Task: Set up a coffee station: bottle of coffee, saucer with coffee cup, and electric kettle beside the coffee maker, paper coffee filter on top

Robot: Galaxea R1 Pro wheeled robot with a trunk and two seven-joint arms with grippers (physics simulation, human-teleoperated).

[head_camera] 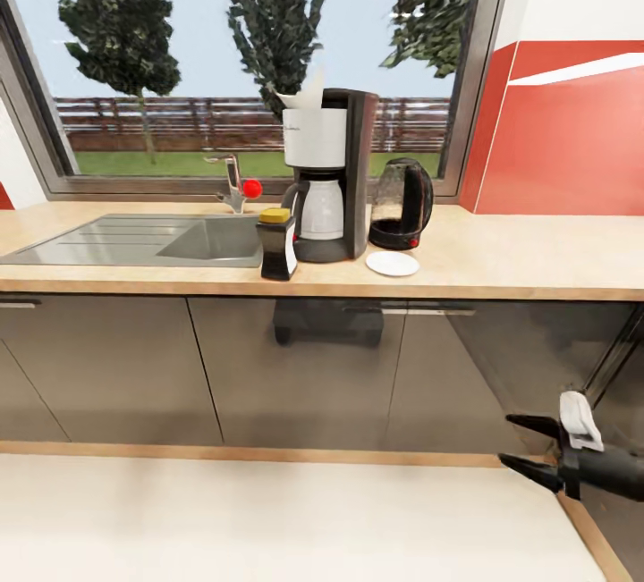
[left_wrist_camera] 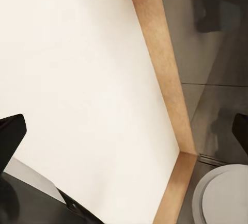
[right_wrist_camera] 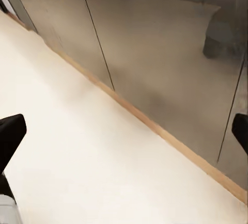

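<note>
in the head view the coffee maker (head_camera: 324, 175) stands on the countertop (head_camera: 519, 260) with a paper filter (head_camera: 304, 92) poking from its top, the bottle of coffee (head_camera: 278, 244) touching its left side, the electric kettle (head_camera: 402, 204) just to its right and the saucer (head_camera: 392, 264) bare in front; no cup shows, and it should be light, hard and breakable, best pinched across its rim, while the right gripper (head_camera: 534, 448) hangs low with fingers apart and empty. the left wrist view looks along dark fingertips (left_wrist_camera: 11, 136) spread wide over a pale floor (left_wrist_camera: 77, 79) and wood trim (left_wrist_camera: 160, 64). the right wrist view has its fingertips (right_wrist_camera: 10, 136) equally wide apart before the grey cabinet doors (right_wrist_camera: 155, 43).
</note>
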